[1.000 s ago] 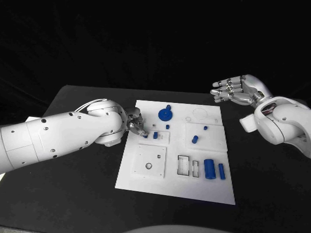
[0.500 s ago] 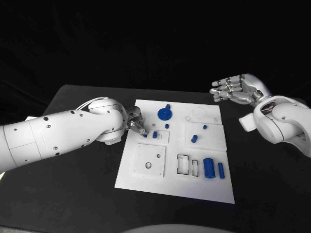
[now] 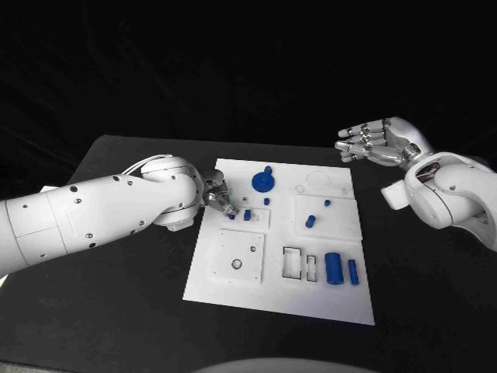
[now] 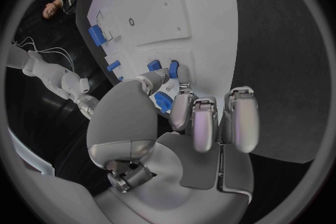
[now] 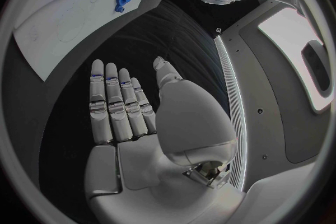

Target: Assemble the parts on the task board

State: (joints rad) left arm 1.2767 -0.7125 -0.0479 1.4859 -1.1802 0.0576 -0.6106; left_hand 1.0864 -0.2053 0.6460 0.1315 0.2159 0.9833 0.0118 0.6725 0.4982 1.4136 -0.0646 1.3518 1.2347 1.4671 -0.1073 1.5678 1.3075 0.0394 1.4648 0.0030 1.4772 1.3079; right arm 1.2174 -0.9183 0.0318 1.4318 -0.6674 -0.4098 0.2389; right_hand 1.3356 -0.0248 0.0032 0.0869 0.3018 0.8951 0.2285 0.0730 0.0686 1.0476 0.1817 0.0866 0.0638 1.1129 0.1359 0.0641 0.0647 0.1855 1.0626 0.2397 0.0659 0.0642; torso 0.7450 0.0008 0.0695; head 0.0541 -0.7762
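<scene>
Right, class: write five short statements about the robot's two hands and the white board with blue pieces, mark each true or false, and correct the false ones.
1. The left hand is at the left edge of the white board. True.
2. The right hand holds a blue piece. False: it is open and holds nothing, its fingers apart.
3. The blue gear lies near the board's far edge. True.
4. The right hand rests on the board. False: it is off the board, past its far right corner.
5. All the blue pieces sit in one heap. False: they are spread out, such as the large blue cylinder near the right edge.
</scene>
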